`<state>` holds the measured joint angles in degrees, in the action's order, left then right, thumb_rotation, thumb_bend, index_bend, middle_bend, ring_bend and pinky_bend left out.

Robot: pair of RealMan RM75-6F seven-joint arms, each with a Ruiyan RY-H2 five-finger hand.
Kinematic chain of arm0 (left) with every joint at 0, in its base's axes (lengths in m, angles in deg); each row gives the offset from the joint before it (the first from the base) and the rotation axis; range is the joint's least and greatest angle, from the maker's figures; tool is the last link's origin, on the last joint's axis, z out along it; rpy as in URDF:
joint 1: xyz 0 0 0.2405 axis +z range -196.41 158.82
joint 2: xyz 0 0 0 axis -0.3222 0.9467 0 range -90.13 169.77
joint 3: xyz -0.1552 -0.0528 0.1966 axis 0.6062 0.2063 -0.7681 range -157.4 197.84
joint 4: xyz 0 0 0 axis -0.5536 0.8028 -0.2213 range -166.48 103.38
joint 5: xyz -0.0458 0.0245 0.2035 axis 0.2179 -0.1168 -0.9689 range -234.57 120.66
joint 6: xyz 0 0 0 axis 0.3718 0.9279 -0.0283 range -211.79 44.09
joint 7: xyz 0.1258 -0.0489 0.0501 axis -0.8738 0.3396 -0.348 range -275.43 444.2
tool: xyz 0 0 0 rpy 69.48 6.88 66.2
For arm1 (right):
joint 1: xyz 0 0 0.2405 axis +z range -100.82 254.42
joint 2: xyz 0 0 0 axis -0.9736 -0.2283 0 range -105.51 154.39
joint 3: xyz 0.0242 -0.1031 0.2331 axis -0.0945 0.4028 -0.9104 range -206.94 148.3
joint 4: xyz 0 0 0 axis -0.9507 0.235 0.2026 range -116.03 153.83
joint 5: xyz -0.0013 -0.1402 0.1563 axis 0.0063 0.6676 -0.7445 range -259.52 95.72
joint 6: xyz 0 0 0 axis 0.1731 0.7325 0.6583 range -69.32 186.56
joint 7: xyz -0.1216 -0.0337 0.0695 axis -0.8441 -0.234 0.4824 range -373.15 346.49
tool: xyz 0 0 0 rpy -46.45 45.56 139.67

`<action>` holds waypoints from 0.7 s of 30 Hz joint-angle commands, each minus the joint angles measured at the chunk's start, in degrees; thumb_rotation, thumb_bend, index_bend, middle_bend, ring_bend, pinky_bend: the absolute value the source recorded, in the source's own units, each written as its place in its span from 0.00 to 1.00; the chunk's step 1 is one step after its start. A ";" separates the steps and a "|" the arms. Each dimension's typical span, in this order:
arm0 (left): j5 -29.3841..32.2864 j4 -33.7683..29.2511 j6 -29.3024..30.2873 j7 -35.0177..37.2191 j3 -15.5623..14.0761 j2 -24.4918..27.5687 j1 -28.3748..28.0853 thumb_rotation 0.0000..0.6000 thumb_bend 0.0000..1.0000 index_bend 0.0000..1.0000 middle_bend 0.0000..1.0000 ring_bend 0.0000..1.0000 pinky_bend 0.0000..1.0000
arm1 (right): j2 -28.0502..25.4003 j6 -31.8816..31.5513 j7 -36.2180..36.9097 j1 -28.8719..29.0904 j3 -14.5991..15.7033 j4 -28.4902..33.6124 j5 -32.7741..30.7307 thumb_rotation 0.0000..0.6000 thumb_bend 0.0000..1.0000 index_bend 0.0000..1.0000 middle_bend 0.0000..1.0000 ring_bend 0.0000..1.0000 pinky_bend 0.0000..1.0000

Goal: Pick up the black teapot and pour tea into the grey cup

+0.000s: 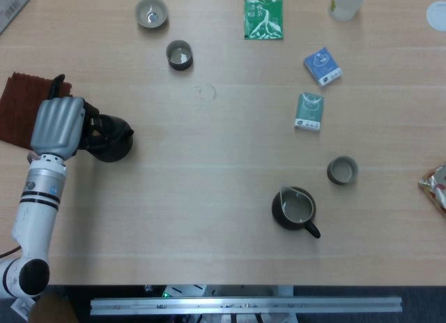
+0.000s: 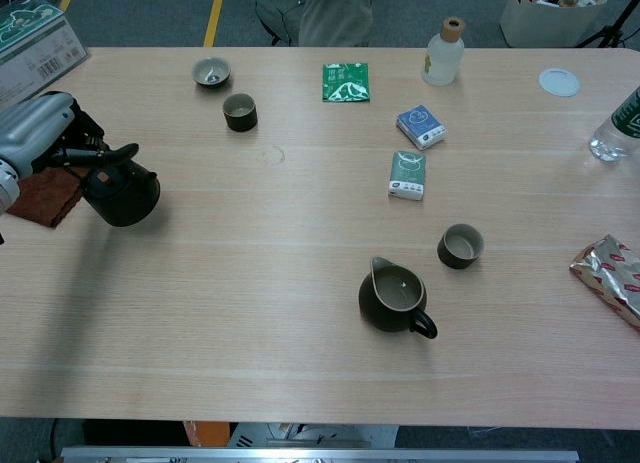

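The black teapot (image 1: pixel 111 139) (image 2: pixel 122 191) hangs at the table's left side, gripped by its handle in my left hand (image 1: pixel 59 126) (image 2: pixel 40 128). It appears lifted off the wood, beside the brown cloth (image 1: pixel 19 108). A light grey cup (image 1: pixel 151 12) (image 2: pixel 211 72) stands at the far left of the table, with a darker cup (image 1: pixel 179 55) (image 2: pixel 239 112) just nearer. Another grey-brown cup (image 1: pixel 342 170) (image 2: pixel 460 245) stands at the right. My right hand shows in neither view.
A dark pitcher (image 1: pixel 294 208) (image 2: pixel 394 300) stands front centre. A green tea packet (image 1: pixel 263 18), a blue box (image 1: pixel 322 65) and a teal box (image 1: pixel 309 111) lie mid-table. A bottle (image 2: pixel 443 51) stands far back, and a foil bag (image 2: pixel 608 278) lies at the right edge.
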<state>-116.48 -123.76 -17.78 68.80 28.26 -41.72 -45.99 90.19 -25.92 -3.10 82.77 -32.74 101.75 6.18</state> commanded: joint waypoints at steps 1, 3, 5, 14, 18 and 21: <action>0.15 0.12 0.13 0.01 0.22 0.04 0.09 0.41 0.21 0.94 1.00 0.80 0.00 | -0.01 -0.03 -0.11 0.04 0.00 0.13 0.07 1.00 0.35 0.32 0.32 0.21 0.22; 0.02 0.27 0.40 -0.04 0.31 0.06 0.19 0.47 0.24 0.94 1.00 0.80 0.00 | -0.02 -0.07 -0.18 0.07 0.00 0.26 0.14 1.00 0.35 0.32 0.32 0.21 0.22; -0.12 0.31 0.71 -0.05 0.38 0.06 0.33 0.55 0.29 0.94 1.00 0.80 0.00 | -0.04 -0.11 -0.25 0.10 0.02 0.37 0.26 1.00 0.35 0.32 0.32 0.21 0.23; -1.07 0.16 1.96 0.53 0.75 0.49 1.06 0.60 0.33 0.93 1.00 0.80 0.00 | -0.18 -0.29 -0.72 0.38 0.25 1.02 1.23 1.00 0.35 0.32 0.32 0.21 0.23; -2.12 -0.12 2.42 0.64 0.50 0.88 1.40 0.90 0.35 0.92 1.00 0.79 0.00 | -0.24 -0.44 -1.00 0.59 0.49 1.38 2.04 1.00 0.35 0.32 0.32 0.21 0.23; -2.77 -0.41 2.71 1.15 0.51 1.08 1.65 0.99 0.36 0.92 1.00 0.79 0.00 | -0.29 -0.41 -1.22 0.70 0.63 1.59 2.36 1.00 0.35 0.32 0.32 0.21 0.23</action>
<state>-119.09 -124.06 -15.19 69.76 28.77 -40.72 -44.45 89.92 -26.33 -4.29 83.45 -32.12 103.31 8.52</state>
